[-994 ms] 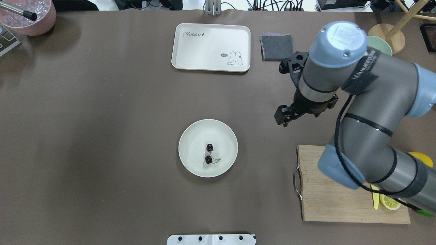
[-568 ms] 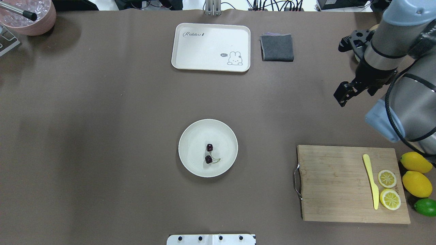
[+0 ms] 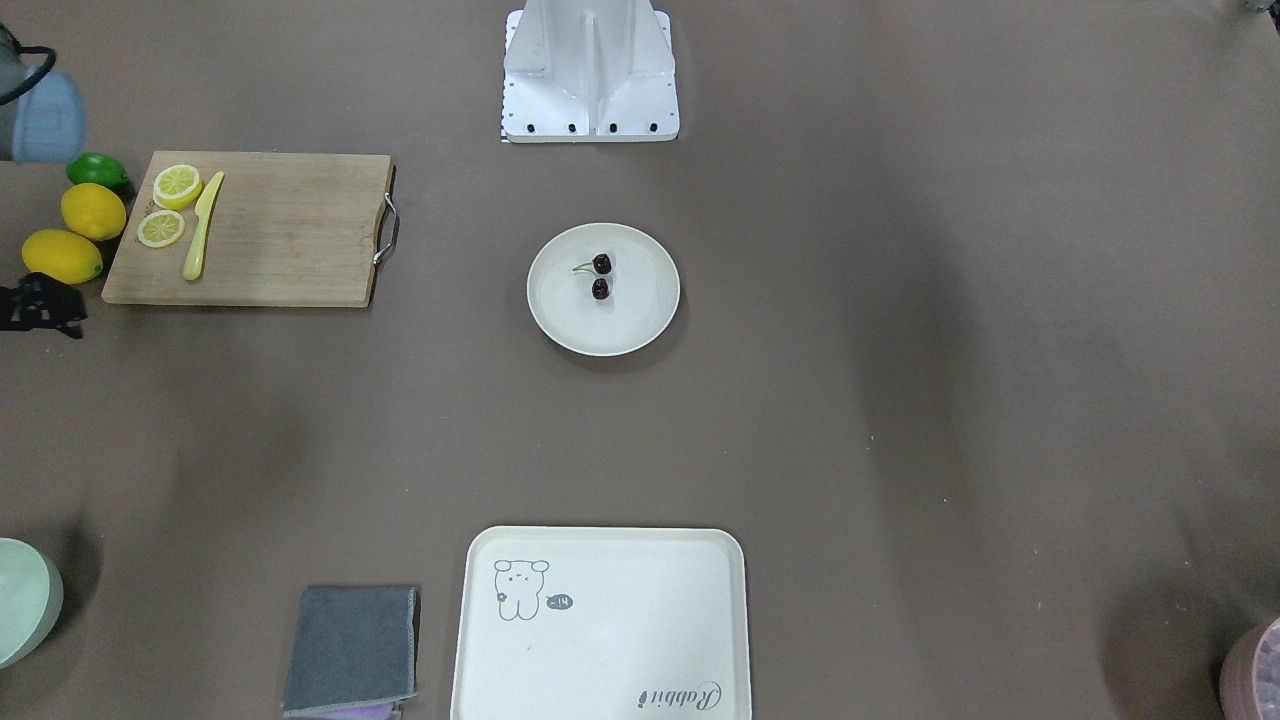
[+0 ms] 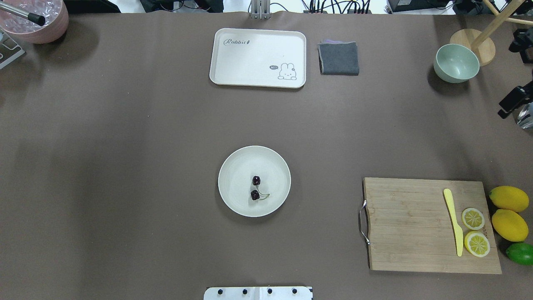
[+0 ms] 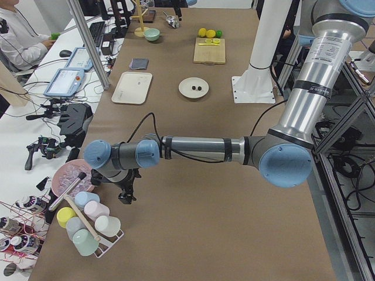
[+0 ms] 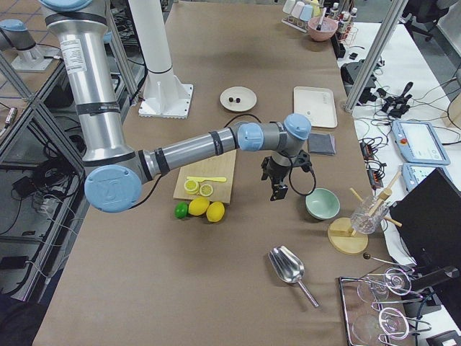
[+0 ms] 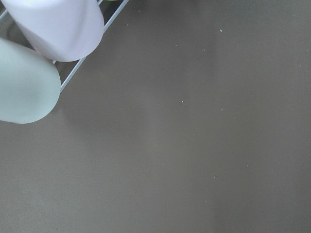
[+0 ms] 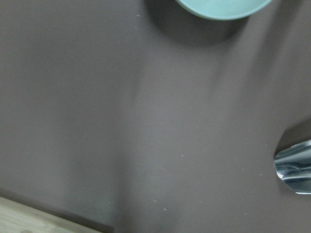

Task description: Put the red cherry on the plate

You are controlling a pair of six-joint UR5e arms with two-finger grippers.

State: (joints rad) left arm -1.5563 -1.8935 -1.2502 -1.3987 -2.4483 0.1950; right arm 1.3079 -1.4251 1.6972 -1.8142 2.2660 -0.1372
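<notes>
The red cherry, two tiny dark fruits on one thin stem, lies inside the round cream plate at the table's middle; it also shows on the plate as the cherry in the front-facing view. Nothing touches either. My right gripper hangs at the far right table edge, well away from the plate, near the green bowl; only part of it shows, and it is open. My left gripper shows only in the exterior left view, by the cup rack; it is open.
A cream tray and a grey cloth lie at the back. The cutting board holds a yellow knife and lemon halves, with lemons and a lime beside it. A metal scoop lies near the right arm.
The right arm has swung away from beside the plate to the table's right edge, uncovering the green bowl and the cutting board. The cherry and plate have not moved.
</notes>
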